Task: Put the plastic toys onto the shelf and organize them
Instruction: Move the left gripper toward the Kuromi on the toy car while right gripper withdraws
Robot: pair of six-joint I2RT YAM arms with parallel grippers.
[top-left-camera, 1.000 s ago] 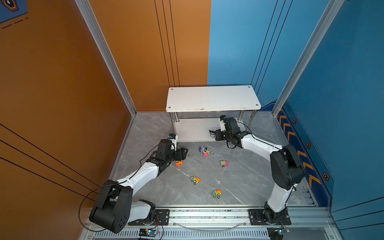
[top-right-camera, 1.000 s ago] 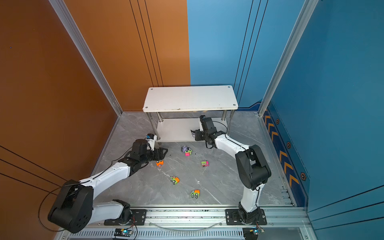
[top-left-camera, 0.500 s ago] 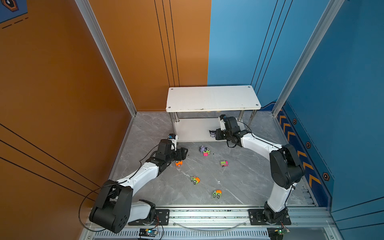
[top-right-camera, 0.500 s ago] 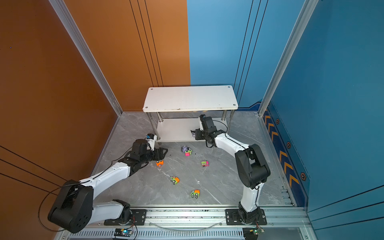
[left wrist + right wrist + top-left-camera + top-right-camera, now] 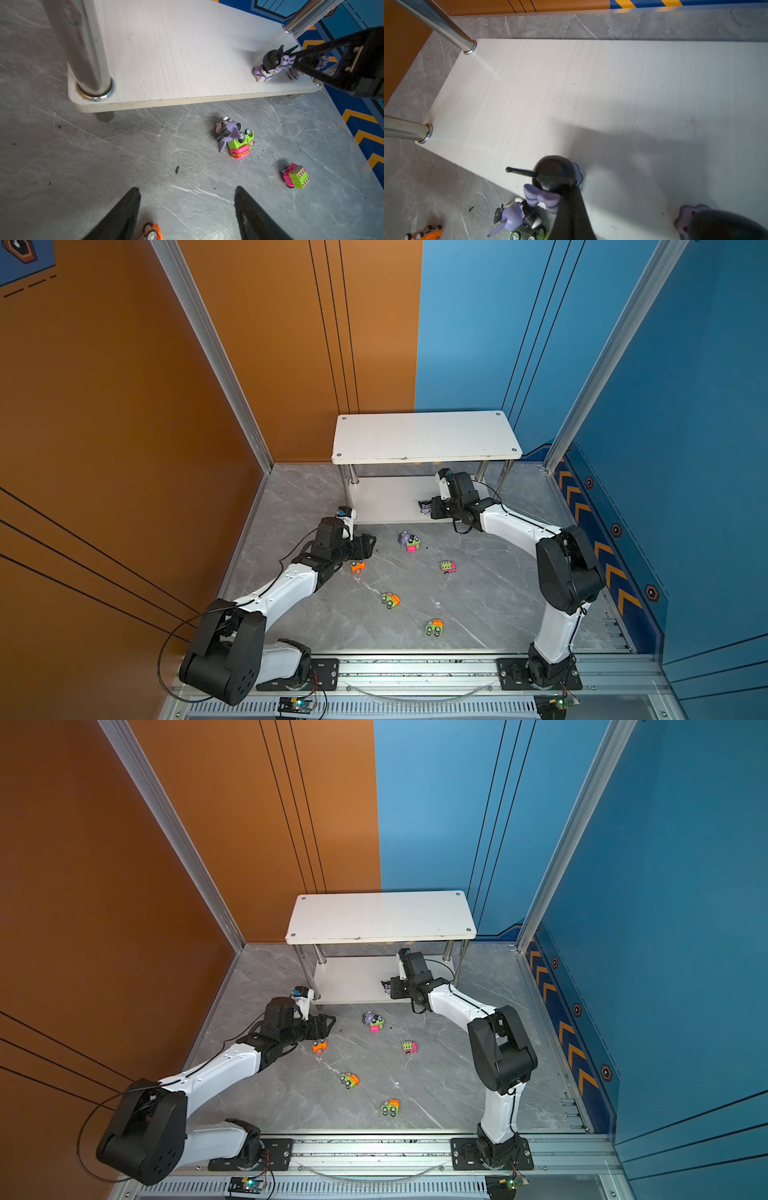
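The white two-tier shelf [image 5: 424, 437] stands at the back. My right gripper [image 5: 568, 188] is shut, its tip against the head of a black-and-purple figurine [image 5: 270, 62] that stands upright at the front of the lower tier [image 5: 176, 52]. Nothing shows between its fingers. A second figurine [image 5: 716, 224] stands beside it, partly under the gripper. My left gripper [image 5: 187, 189] is open low over the floor, with an orange car [image 5: 357, 566] just behind its fingertips. A third figurine [image 5: 227, 131] lies against a green-and-pink car [image 5: 241, 145] on the floor.
A pink-and-green truck [image 5: 448, 567] and two green-and-orange cars [image 5: 390, 600] [image 5: 434, 627] are scattered on the grey floor. Chrome posts [image 5: 89, 62] stand at the shelf corners. The shelf's top tier is bare. Orange and blue walls enclose the cell.
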